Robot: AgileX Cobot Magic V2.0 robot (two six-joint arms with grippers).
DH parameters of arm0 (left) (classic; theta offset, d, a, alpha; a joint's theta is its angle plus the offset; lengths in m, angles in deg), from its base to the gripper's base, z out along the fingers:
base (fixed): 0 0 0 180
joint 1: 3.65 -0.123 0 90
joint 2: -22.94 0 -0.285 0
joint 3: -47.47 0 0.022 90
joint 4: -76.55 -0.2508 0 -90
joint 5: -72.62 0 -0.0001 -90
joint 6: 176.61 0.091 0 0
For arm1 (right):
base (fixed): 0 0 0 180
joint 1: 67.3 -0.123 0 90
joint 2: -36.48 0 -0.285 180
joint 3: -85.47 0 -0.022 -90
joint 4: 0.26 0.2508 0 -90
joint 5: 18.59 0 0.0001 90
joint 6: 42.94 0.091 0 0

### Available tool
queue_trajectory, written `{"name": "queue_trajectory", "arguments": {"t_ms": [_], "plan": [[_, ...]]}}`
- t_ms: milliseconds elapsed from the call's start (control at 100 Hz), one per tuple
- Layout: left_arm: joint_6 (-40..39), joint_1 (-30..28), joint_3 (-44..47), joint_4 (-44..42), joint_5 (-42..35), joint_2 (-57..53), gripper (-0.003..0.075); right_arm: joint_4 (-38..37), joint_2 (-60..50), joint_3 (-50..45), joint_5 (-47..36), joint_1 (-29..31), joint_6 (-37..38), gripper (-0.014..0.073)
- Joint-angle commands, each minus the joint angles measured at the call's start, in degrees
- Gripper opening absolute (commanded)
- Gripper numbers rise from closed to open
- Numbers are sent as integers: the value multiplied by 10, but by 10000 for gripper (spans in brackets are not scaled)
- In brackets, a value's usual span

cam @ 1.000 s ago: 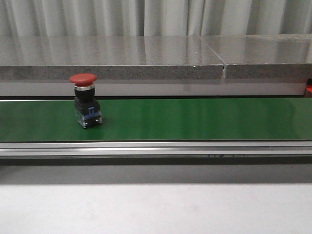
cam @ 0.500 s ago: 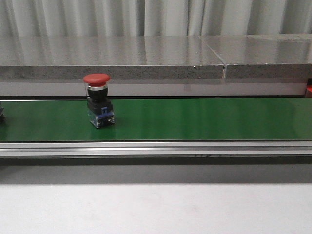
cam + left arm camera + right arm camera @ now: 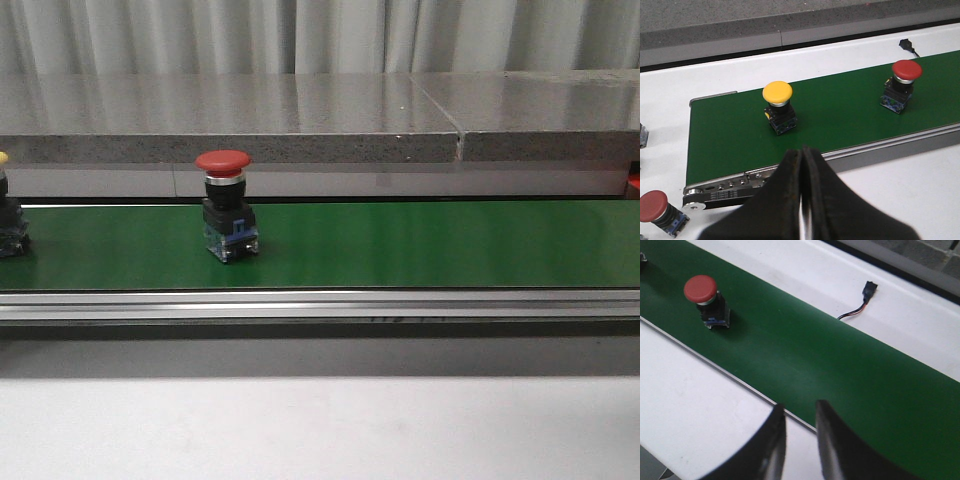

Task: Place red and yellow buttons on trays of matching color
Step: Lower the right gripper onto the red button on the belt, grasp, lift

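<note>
A red button (image 3: 224, 205) stands upright on the green belt (image 3: 420, 245), left of centre. It also shows in both wrist views as the red button (image 3: 901, 82) and red button (image 3: 705, 300). A yellow button (image 3: 778, 105) stands on the belt near its end, and the front view catches the yellow button (image 3: 5, 215) only at the left edge. My left gripper (image 3: 803, 152) is shut and empty, hovering before the belt rail. My right gripper (image 3: 800, 412) is open and empty, over the belt's near rail. A bit of the red tray shows at the right edge of the front view; the yellow tray is out of view.
A second red button (image 3: 657, 212) lies on the white table beside the belt end. A small black cable plug (image 3: 867, 292) lies on the table beyond the belt. A grey stone ledge (image 3: 300, 120) runs behind the belt.
The red button has travelled to the right along the belt. The yellow button has come into the front view at the left edge.
</note>
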Motion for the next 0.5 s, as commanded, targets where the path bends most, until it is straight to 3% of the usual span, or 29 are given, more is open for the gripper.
{"name": "queue_trajectory", "arguments": {"t_ms": [0, 100, 490], "plan": [[-7, 5, -15, 8, -38, 3, -21, 1, 34, 47, -14, -11, -3, 471], [-7, 5, -15, 8, -38, 3, -21, 1, 80, 81, 8, -22, -3, 619], [-7, 5, -15, 8, -38, 3, -21, 4, 241, 208, 67, -67, -4, 625]]}}
